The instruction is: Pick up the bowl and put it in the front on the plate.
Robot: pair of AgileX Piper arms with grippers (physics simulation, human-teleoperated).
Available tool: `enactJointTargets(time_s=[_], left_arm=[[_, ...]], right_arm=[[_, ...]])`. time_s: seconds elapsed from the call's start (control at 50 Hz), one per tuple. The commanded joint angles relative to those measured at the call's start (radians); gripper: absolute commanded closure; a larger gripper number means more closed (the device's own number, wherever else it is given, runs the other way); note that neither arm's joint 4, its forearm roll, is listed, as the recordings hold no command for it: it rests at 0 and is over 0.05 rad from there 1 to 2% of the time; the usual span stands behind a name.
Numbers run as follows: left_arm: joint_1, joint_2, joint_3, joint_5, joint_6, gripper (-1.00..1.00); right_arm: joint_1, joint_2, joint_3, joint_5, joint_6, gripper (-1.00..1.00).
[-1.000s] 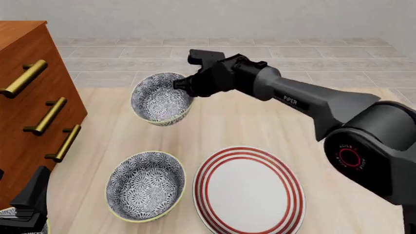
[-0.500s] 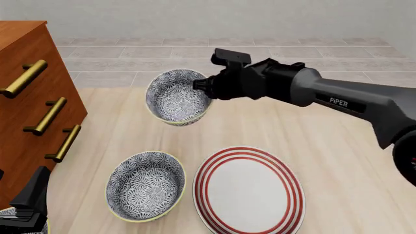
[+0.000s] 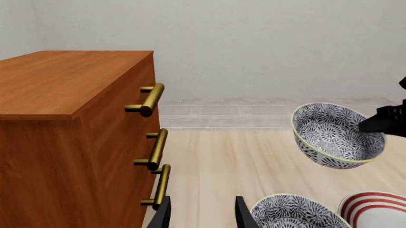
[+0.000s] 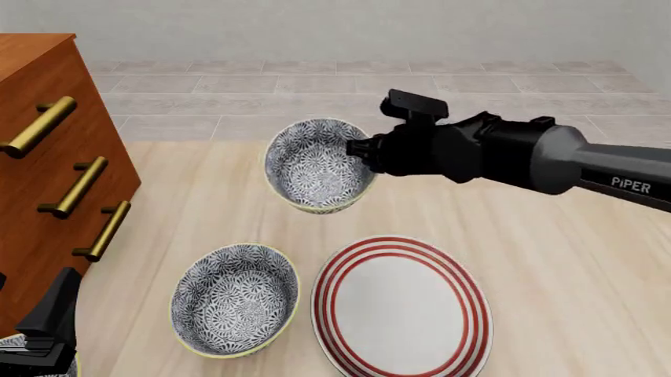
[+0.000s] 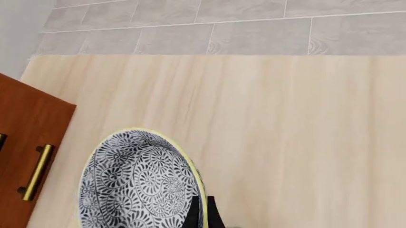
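Note:
My right gripper [image 4: 362, 151] is shut on the rim of the bowl [image 4: 314, 165], a blue-grey floral bowl with a pale yellow rim. It hangs tilted in the air over the table, behind the plate [image 4: 404, 306]. The right wrist view shows the bowl [image 5: 136, 180] pinched at its rim by the gripper [image 5: 201, 214]. The plate, white with red rings, lies flat at the front. In the left wrist view the bowl [image 3: 336, 135] floats above the plate [image 3: 374, 209]. My left gripper [image 3: 203, 216] stands open and empty at the front left, low beside the dresser.
A look-alike floral bowl [image 4: 236, 298] sits on the table just left of the plate, close to the left gripper [image 4: 47, 330]. A wooden dresser [image 4: 42, 173] with brass handles [image 4: 75, 187] stands along the left side. Grey tiled floor lies beyond the table's far edge.
The right arm has carried the bowl to the right and slightly toward the front, from the back left to a spot behind the plate. The left arm has not moved.

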Motion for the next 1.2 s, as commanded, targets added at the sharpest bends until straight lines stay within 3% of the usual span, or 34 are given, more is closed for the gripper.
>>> enactJointTargets(time_s=[0.02, 1.2], left_arm=[[0.000, 0.000, 0.000, 0.000, 0.000, -1.00], [0.000, 0.000, 0.000, 0.000, 0.000, -1.00]], right_arm=[[-0.014, -0.072, 0.108, -0.029, 0.023, 1.00], [-0.157, -0.492, 0.536, -0.044, 0.055, 1.00]])
